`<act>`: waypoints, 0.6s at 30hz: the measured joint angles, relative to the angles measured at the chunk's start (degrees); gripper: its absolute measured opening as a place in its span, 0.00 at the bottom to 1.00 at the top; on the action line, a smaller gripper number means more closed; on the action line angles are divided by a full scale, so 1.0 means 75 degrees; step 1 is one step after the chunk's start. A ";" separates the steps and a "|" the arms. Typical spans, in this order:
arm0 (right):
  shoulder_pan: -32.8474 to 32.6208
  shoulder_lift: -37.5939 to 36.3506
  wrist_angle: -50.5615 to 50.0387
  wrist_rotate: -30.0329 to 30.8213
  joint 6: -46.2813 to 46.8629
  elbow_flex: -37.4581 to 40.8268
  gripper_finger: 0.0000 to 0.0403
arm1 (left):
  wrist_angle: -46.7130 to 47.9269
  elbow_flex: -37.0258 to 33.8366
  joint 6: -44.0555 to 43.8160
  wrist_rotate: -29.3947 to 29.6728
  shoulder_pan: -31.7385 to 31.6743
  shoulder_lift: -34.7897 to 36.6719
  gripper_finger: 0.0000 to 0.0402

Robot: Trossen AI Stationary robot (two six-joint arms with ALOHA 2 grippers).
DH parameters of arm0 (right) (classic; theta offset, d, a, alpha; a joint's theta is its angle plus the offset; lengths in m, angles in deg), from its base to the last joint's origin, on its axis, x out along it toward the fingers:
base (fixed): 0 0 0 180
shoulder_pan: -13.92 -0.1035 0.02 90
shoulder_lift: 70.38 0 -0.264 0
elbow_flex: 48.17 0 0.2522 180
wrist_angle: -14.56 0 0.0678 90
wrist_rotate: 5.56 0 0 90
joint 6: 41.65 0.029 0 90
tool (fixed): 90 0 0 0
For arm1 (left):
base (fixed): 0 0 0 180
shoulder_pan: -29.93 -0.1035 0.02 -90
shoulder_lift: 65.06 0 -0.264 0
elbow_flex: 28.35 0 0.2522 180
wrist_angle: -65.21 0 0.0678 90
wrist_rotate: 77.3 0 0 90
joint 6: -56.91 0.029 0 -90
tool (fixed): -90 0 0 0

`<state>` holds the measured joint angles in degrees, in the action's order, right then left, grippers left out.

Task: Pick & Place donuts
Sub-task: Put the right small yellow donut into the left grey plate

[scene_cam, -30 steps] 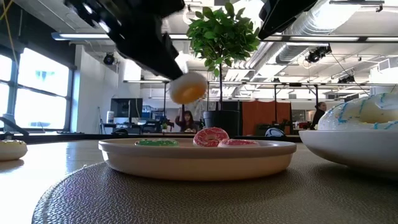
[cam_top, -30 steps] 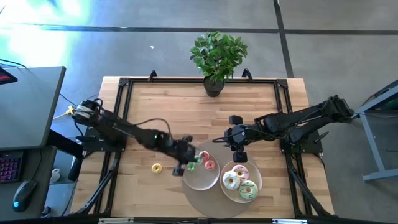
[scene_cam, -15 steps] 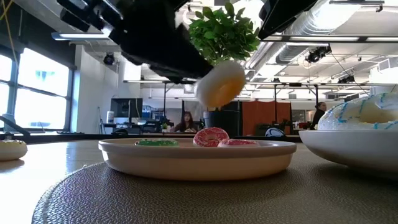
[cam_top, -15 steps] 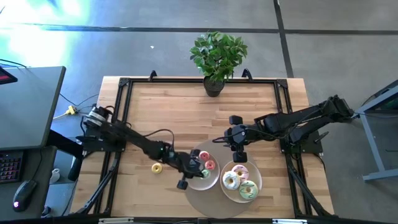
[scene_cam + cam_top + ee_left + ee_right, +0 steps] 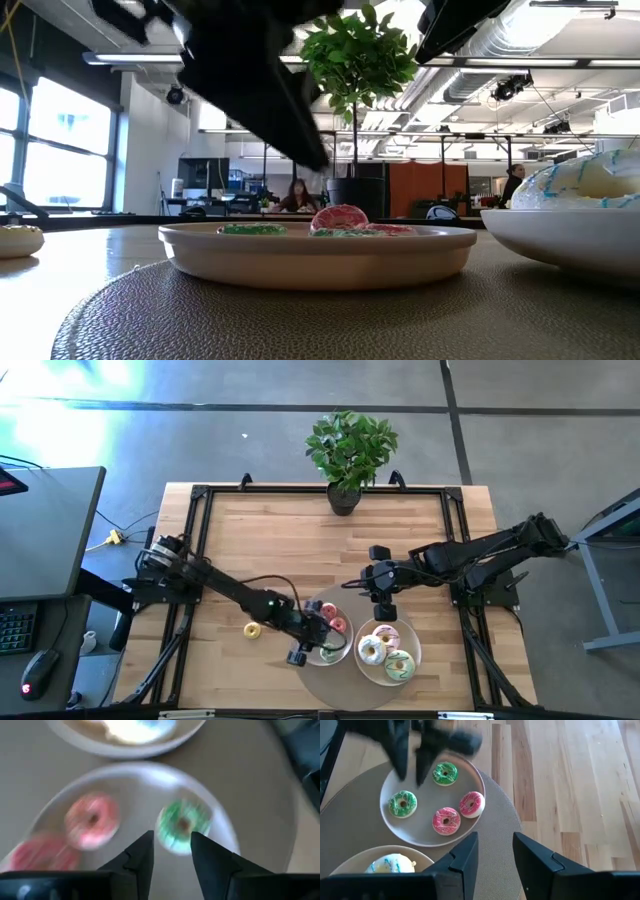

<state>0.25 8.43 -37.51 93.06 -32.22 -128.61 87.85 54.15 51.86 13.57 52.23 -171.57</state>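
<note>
My left gripper hangs open over the left white bowl with nothing between its fingers. Just past its fingertips a tiny green donut lies flat on the bowl's floor. Beside it in the bowl lie another green donut, a pink-red one and a pink one. A tiny yellow donut rests on the wood left of the bowl. My right gripper stands open above the grey mat's far edge, beyond the two bowls.
The right white bowl holds the larger iced donuts. Both bowls stand on a round grey mat at the table's near edge. A potted plant stands at the far edge. Bare wood lies between.
My left gripper has carried a tiny donut toward the table's right and near edges until it was over the left bowl. There it has opened and let go. The donut has fallen into the bowl and lies flat among the others.
</note>
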 joint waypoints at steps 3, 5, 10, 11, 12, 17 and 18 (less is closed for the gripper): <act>0.0003 0.0000 -0.0002 0.0000 -0.0020 0.0000 0.29 | 0.1956 0.0759 -0.0207 0.0461 0.0080 0.0395 0.32; 0.0000 0.0000 -0.0006 0.0000 -0.0038 0.0000 0.29 | 0.3172 0.1143 -0.0508 0.0635 0.0113 0.0594 0.32; 0.0002 0.0000 -0.0003 0.0000 -0.0055 0.0000 0.29 | 0.5003 0.1477 -0.1171 0.0983 0.0419 0.1108 0.32; 0.0001 0.0000 -0.0003 0.0000 -0.0055 0.0000 0.29 | 0.5554 0.1439 -0.1464 0.1219 0.0528 0.1282 0.32; 0.0000 0.0000 -0.0006 0.0000 -0.0055 0.0000 0.29 | 0.6042 0.1383 -0.1837 0.1473 0.0659 0.1465 0.32; 0.0001 0.0000 -0.0006 0.0000 -0.0241 0.0000 0.29 | 0.7528 0.0751 -0.4492 0.2587 0.1294 0.1894 0.32; 0.0000 0.0000 -0.0006 0.0000 -0.0342 0.0000 0.29 | 0.7668 0.0543 -0.5127 0.2512 0.1416 0.1976 0.32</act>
<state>0.25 8.43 -37.55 93.06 -34.78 -128.61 145.36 58.22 13.41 32.41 62.85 -156.75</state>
